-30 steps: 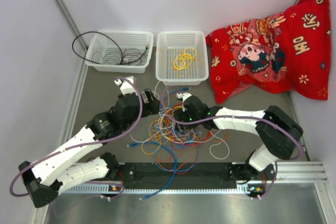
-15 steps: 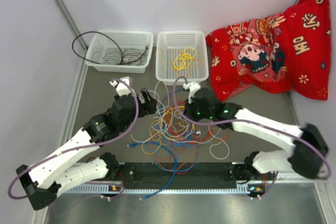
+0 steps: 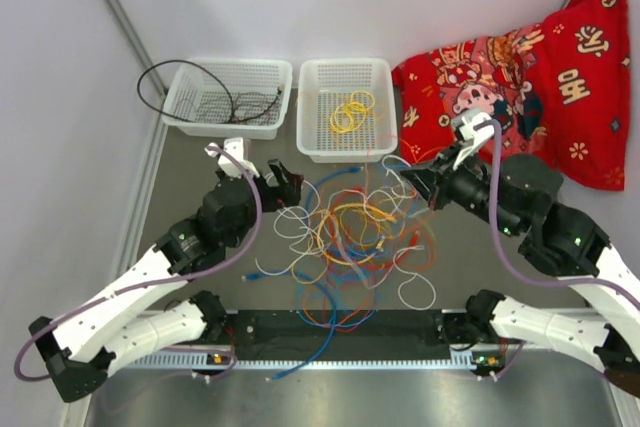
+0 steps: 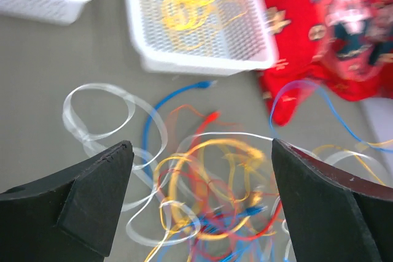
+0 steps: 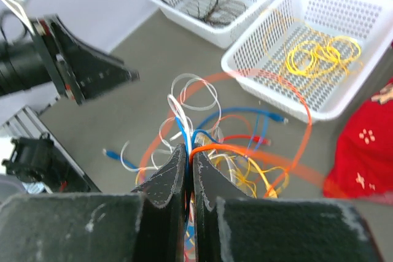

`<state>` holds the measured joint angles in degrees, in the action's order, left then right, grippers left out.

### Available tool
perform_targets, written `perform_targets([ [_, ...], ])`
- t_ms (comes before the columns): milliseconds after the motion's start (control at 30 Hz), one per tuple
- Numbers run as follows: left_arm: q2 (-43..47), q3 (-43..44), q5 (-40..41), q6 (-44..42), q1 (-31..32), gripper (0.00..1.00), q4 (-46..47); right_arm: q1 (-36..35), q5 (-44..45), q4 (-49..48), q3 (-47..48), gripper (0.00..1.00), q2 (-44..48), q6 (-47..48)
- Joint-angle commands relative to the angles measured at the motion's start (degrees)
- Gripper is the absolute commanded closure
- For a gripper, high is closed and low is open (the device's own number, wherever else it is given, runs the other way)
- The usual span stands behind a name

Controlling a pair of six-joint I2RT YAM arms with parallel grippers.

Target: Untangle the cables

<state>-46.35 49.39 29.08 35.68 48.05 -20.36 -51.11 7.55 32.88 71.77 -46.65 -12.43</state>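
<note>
Cables [image 3: 350,232] lie in one messy pile in the middle of the gray table [image 3: 190,177], between the two claws. A big red pillow [image 3: 520,97] sits in the far right corner. Two white baskets stand at the back. The left basket [image 3: 178,112] has a black cable [image 3: 250,107] in it that loops out over its rim. The right basket [image 3: 305,122] has yellow loops [image 3: 350,112] in it. The right gripper [image 3: 418,179] is at the right edge of the pile. It is squeezed tight on some of the cables, and an orange strand [image 5: 212,147] comes out between its fingers. The left gripper [image 3: 283,185] is at the left edge of the pile, spread wide and holding nothing.
</note>
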Motion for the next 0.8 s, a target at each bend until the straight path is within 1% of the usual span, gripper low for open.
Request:
perform_targets([
  [0,0.20,-1.39,-7.97,-6.14,0.11,0.01,18.05,-0.04,0.36,4.82,4.34,1.00,1.39,-0.14],
  [33,0.29,-3.31,-9.55,-6.67,0.11,0.01,22.16,-0.04,0.18,5.34,4.78,1.00,1.48,-0.49],
  [67,0.47,-4.38,-13.40,-6.85,0.11,0.01,28.38,-0.04,-0.08,5.61,5.57,1.00,1.56,-0.58],
  [100,0.21,-5.34,-14.65,-6.42,0.11,0.01,31.58,-0.04,-0.08,5.79,5.84,1.00,1.65,-0.67],
  [167,-0.67,-7.11,-18.07,-5.45,0.11,0.01,35.81,-0.04,0.36,6.31,6.19,1.00,1.74,-0.84],
  [200,-1.37,-7.37,-23.14,-5.45,0.11,0.01,39.66,-0.04,0.36,6.49,6.10,1.00,1.83,-1.11],
  [267,-4.00,-7.20,-27.30,-4.84,0.11,0.02,41.62,-0.04,0.71,6.49,5.84,1.00,2.09,-1.55],
  [300,-4.97,-7.02,-31.41,-4.14,0.20,0.04,43.11,-0.04,0.62,6.32,5.75,1.00,2.27,-1.72],
  [467,-9.36,-8.08,-36.20,-1.06,0.11,0.09,48.56,-0.04,0.01,6.32,5.58,1.00,2.80,-2.51],
  [600,-11.92,-8.60,-39.18,0.79,0.11,0.12,53.57,-0.04,-0.78,6.14,5.40,1.00,3.32,-3.22],
  [767,-14.47,-8.69,-43.83,1.06,0.37,0.13,59.46,-0.04,-1.84,6.05,5.31,1.00,3.32,-4.10],
])
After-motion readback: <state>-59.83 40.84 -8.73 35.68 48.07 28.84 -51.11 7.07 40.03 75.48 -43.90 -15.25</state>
